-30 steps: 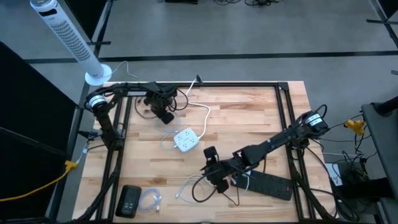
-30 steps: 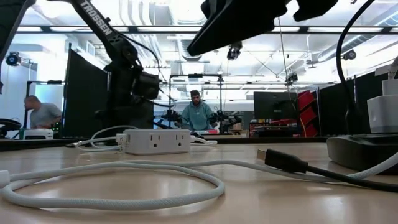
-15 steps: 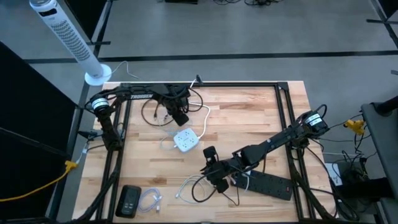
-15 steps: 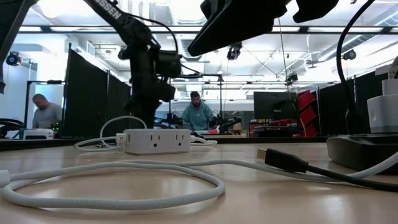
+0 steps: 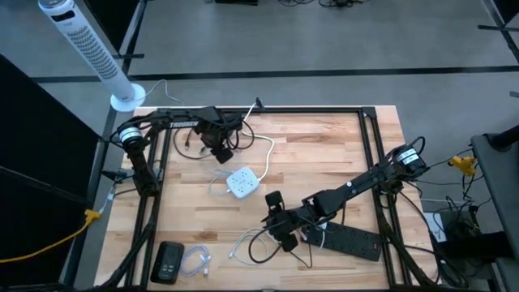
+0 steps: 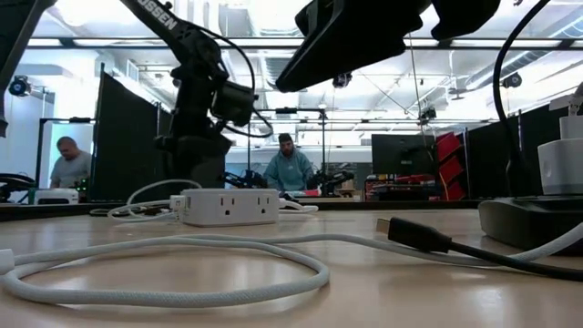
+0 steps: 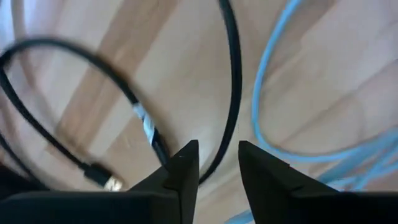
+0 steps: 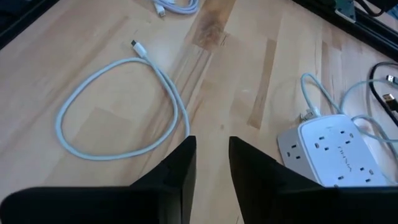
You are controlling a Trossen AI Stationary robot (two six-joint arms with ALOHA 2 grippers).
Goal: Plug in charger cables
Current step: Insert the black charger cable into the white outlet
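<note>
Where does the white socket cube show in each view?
High view: socket cube near the table's middle, between the two arms.
Low view: left of centre, its outlet face toward the camera.
Left wrist view: not in it.
Right wrist view: at the right edge, outlets up.
Shared landmark: the white cable loop, nearest in the low view.
</note>
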